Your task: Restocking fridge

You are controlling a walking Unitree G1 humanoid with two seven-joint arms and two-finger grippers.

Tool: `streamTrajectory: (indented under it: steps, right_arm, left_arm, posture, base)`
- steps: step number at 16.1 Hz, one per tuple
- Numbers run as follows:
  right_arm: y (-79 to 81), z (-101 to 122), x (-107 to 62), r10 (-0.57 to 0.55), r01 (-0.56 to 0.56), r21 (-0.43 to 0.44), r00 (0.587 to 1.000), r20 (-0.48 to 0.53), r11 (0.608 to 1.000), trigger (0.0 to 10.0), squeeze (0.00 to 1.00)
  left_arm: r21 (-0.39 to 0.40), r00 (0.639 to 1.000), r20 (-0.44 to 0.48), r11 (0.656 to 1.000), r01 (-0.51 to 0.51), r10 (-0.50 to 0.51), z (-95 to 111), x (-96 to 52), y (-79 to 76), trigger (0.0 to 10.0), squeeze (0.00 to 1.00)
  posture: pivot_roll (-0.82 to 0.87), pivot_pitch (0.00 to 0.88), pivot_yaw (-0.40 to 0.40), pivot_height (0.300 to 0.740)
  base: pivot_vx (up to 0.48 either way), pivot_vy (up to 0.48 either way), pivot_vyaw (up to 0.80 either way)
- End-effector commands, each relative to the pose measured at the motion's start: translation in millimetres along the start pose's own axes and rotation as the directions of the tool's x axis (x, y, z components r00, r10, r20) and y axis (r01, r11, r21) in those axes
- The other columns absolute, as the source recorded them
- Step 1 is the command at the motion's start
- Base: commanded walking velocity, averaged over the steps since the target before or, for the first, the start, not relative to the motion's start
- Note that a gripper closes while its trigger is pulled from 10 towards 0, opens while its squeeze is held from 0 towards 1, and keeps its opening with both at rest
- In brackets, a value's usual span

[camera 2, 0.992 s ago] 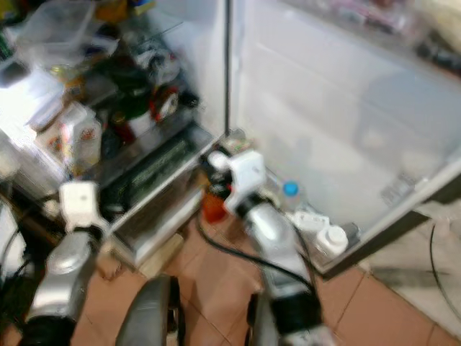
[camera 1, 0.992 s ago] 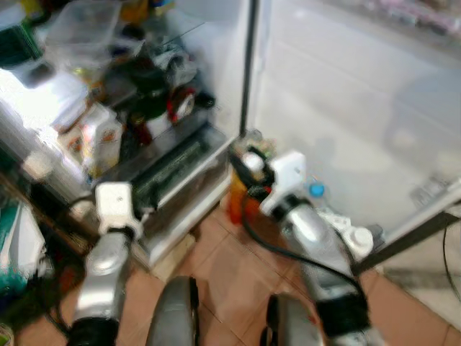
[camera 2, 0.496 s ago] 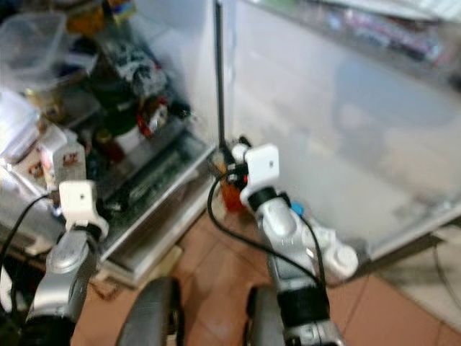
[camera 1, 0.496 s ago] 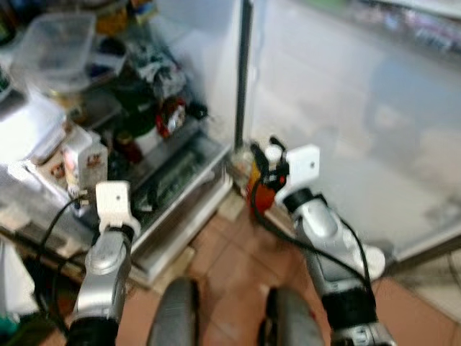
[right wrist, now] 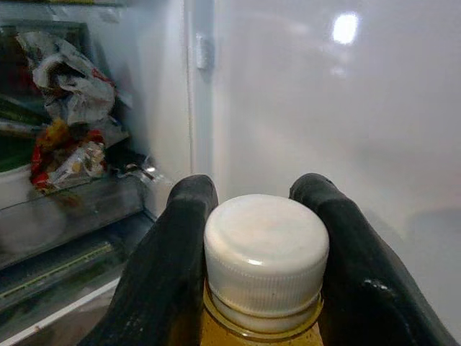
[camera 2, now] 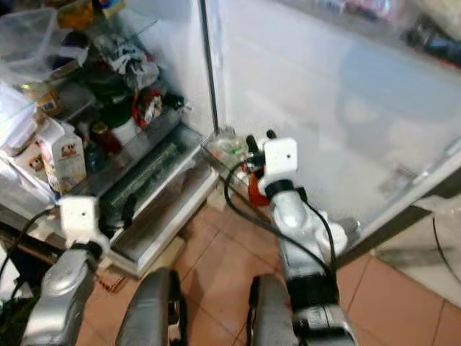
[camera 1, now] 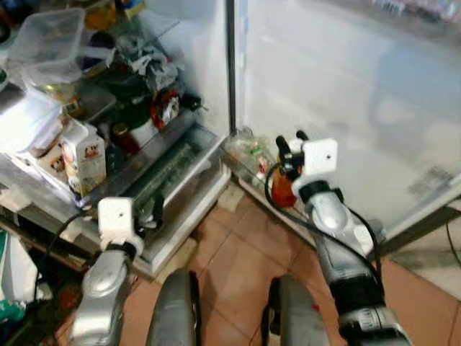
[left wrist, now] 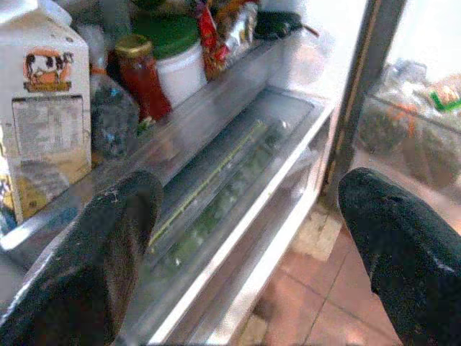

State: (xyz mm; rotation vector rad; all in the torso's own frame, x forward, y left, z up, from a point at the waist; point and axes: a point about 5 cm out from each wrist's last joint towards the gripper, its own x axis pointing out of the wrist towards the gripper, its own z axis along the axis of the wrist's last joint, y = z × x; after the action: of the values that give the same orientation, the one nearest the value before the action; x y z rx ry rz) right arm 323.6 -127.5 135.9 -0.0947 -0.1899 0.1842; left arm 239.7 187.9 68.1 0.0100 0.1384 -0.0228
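Note:
My right gripper (camera 1: 289, 138) is shut on the neck of an orange bottle (camera 1: 283, 189) with a white cap (right wrist: 265, 249). It hangs over the tiled floor, in front of the low shelf (camera 1: 250, 160) of the open fridge door (camera 1: 346, 94). In the right wrist view both black fingers (right wrist: 176, 241) press against the cap from either side. My left gripper (left wrist: 248, 238) stands open before the fridge's bottom drawer (left wrist: 230, 180), with nothing between its fingers (left wrist: 94, 267).
The fridge shelves hold a milk carton (camera 1: 83, 155), a red jar (left wrist: 140, 76), a green-lidded white tub (left wrist: 169, 54) and a clear box (camera 1: 50, 43). Bags (camera 1: 248, 150) lie in the door shelf, a white bottle (camera 2: 337, 232) further along it. My legs (camera 1: 176, 310) are below.
The head view has swung and steadied. My right gripper, still holding the bottle, now stands further right of the door hinge, in front of the door shelf. The left arm stays by the drawer.

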Motion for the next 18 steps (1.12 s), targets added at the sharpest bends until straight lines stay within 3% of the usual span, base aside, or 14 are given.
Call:
streamTrajectory:
  steps: [1,3,5,11,13,15,18]
  right_arm:
    - [-1.0,5.7,3.9,-0.011,0.011,0.010,0.999,0.033,1.000,10.0,0.00]
    - [-1.4,7.9,12.1,-0.030,0.032,-0.032,0.998,0.053,0.999,10.0,0.00]
    - [-2.2,13.9,22.2,-0.029,0.028,0.010,0.996,0.086,1.000,10.0,0.00]
    - [-11.2,30.7,46.0,-0.075,0.078,-0.013,0.986,0.152,0.997,10.0,0.00]
    - [-12.6,27.7,44.6,-0.075,0.090,-0.088,0.984,0.159,0.992,10.0,0.00]
    - [-7.4,14.3,39.7,-0.023,0.059,-0.243,0.989,0.149,0.968,10.0,0.00]
    - [3.0,7.4,40.0,-0.003,0.041,-0.265,0.990,0.143,0.963,10.0,0.00]
  left_arm:
    - [0.005,1.000,0.004,1.000,-0.006,0.005,3.8,-2.2,4.8,10.0,0.00]
    - [0.013,1.000,-0.013,1.000,0.014,-0.014,7.0,-16.3,10.2,10.0,0.00]
    - [0.038,0.999,-0.030,0.999,0.025,-0.024,10.4,-28.1,14.2,10.0,0.00]
    - [0.085,0.998,-0.054,0.996,0.020,-0.015,21.5,-48.8,27.8,10.0,0.00]
    - [0.086,0.998,-0.064,0.996,0.017,-0.012,22.2,-55.8,29.2,10.0,0.00]
    - [0.090,0.997,-0.079,0.996,0.023,-0.016,23.9,-62.5,29.0,10.0,0.00]
    - [0.093,0.996,-0.093,0.995,0.023,-0.014,26.5,-64.2,30.5,10.0,0.00]
  posture:
    - [0.09,0.239,0.058,0.650]
    - [0.12,0.283,0.069,0.650]
    - [0.16,0.322,0.079,0.650]
    - [0.23,0.384,0.097,0.650]
    - [0.25,0.402,0.102,0.650]
    - [0.27,0.413,0.113,0.650]
    - [0.28,0.416,0.116,0.650]
  base:
    - [0.000,0.000,0.00]
    - [0.000,0.000,0.00]
    - [0.000,0.000,0.00]
    - [0.000,0.000,0.00]
    - [0.000,0.000,0.00]
    - [0.000,0.000,0.00]
    - [0.000,0.000,0.00]
